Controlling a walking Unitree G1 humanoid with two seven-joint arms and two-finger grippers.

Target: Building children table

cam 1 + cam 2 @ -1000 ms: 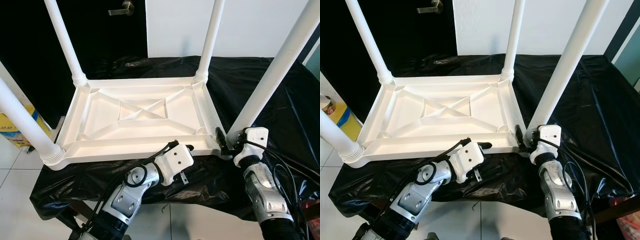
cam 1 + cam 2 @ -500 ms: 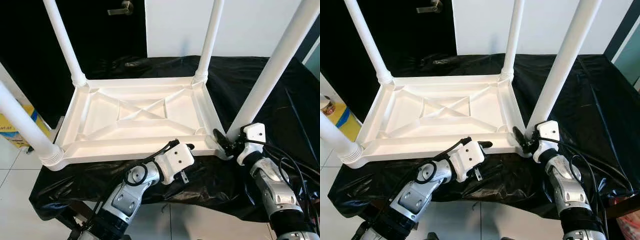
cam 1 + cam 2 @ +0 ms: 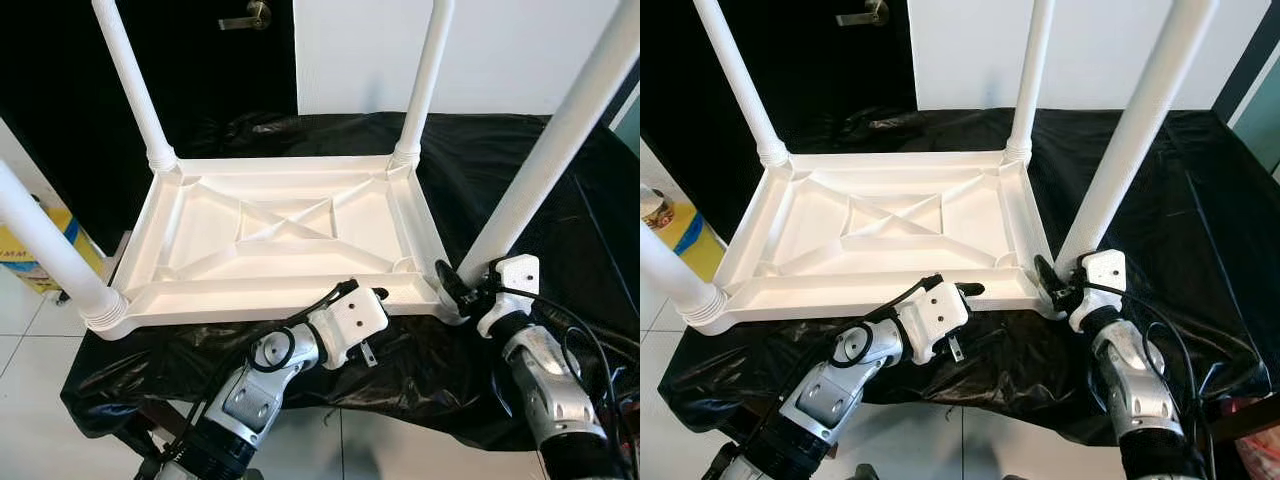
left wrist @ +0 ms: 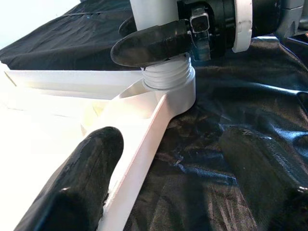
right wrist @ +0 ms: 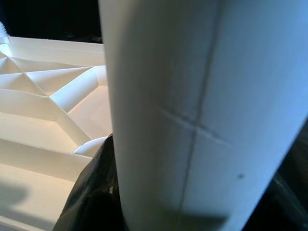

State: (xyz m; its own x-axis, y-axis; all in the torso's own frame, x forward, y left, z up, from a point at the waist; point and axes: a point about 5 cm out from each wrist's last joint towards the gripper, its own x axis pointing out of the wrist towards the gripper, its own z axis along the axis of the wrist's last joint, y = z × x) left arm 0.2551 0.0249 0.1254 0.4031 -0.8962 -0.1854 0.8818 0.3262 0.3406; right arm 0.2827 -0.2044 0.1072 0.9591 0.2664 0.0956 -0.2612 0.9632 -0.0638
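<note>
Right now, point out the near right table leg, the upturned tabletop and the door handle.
near right table leg (image 3: 545,165), left eye view, mid-shaft.
upturned tabletop (image 3: 285,222), left eye view, crossed centre ribs.
door handle (image 3: 246,17), left eye view, lever.

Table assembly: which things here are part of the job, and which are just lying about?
Job: upturned white tabletop; leg held by the right gripper; left gripper at the near edge.
Lying about: black cloth; yellow box; door handle.
</note>
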